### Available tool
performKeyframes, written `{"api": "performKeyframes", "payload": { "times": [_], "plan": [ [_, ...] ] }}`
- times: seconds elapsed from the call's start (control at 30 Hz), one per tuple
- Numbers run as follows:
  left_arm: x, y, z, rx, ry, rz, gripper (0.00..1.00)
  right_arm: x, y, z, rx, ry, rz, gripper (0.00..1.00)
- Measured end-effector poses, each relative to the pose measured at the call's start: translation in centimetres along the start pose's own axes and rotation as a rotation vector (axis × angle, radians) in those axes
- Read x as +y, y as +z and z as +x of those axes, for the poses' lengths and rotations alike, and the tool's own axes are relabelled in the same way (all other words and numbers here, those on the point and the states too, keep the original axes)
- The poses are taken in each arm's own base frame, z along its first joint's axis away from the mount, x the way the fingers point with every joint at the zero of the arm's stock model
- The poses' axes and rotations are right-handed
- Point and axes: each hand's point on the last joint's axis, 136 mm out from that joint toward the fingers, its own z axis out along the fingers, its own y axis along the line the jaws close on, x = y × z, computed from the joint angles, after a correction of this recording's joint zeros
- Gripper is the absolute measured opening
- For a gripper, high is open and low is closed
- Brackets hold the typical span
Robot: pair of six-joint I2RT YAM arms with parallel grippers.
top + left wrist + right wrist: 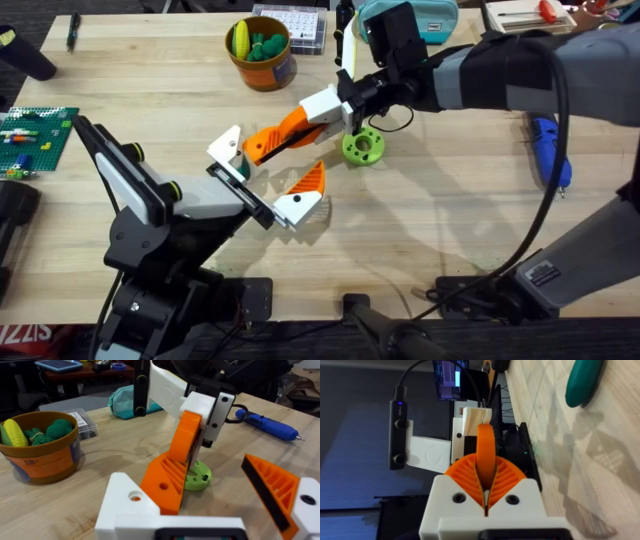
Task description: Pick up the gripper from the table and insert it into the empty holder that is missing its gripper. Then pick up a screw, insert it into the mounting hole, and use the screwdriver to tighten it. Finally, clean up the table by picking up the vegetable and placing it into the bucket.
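Your right pincer [340,105] is clamped on the gripper [285,130], held above mid-tabletop [150,90] beside the holder [240,190]. Your left wrist view reveals one bucket [42,462]. Left pincer's state: can't tell.

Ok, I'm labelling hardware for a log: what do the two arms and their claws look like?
The right arm wears a dark grey sleeve with a black cable alongside; its claw has white bases with screw holes and orange ribbed pads. The left arm is white and black on a black base.
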Motion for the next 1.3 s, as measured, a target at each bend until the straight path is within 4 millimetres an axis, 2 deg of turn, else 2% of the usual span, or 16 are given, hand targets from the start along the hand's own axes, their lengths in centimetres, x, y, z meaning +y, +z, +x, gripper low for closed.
{"api": "performKeyframes", "payload": {
  "times": [0.27, 0.57, 0.83, 1.0, 1.17, 1.3],
  "plan": [
    [0.2, 0.0, 0.0, -0.001, -0.001, -0.013, 0.985, 0.3, -0.3, -0.2, -0.001, 0.018, -0.014, 0.020],
    [0.2, 0.0, 0.0, 0.000, -0.001, -0.010, 0.985, 0.0, -2.8, -1.3, -0.060, 0.094, -0.015, 0.019],
    [-0.2, 0.0, 0.0, 0.001, -0.001, 0.015, 0.985, 0.5, -0.5, -0.1, 0.005, 0.109, -0.024, 0.021],
    [-0.2, 0.0, 0.0, 0.001, -0.003, 0.015, 0.985, 0.7, 0.0, 0.2, 0.024, 0.113, -0.030, 0.020],
    [-1.2, -0.1, 0.1, 0.005, -0.004, 0.073, 0.985, 1.1, 1.0, 0.8, 0.057, 0.107, -0.040, 0.019],
    [-1.3, -0.1, -0.1, -0.002, 0.007, 0.076, 0.985, 1.7, 1.1, 0.2, 0.054, 0.095, -0.036, 0.021]
  ]
}}
